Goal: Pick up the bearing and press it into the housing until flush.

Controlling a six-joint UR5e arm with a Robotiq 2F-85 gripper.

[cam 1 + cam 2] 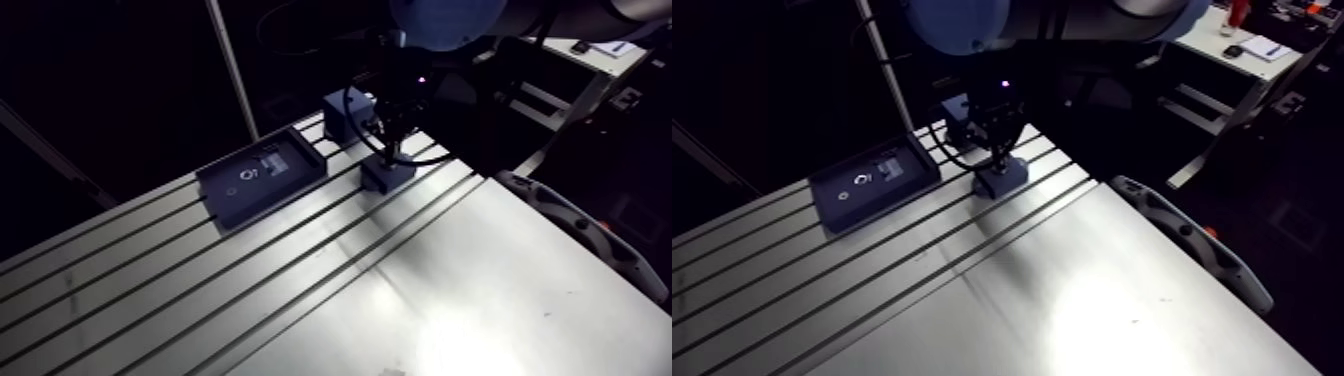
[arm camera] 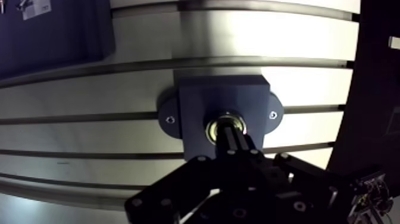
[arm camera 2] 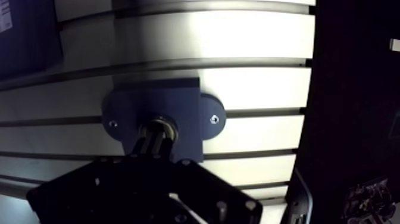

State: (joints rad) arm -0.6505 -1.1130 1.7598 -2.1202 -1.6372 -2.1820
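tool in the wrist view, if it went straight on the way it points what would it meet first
The bearing, sitting in the bore of the housing, lies right under the closed tips of the tool. They may already be touching it, as depth is unclear.

Bearing (image 2: 212,127) sits in housing (image 2: 199,101), near tray (image 1: 262,176).
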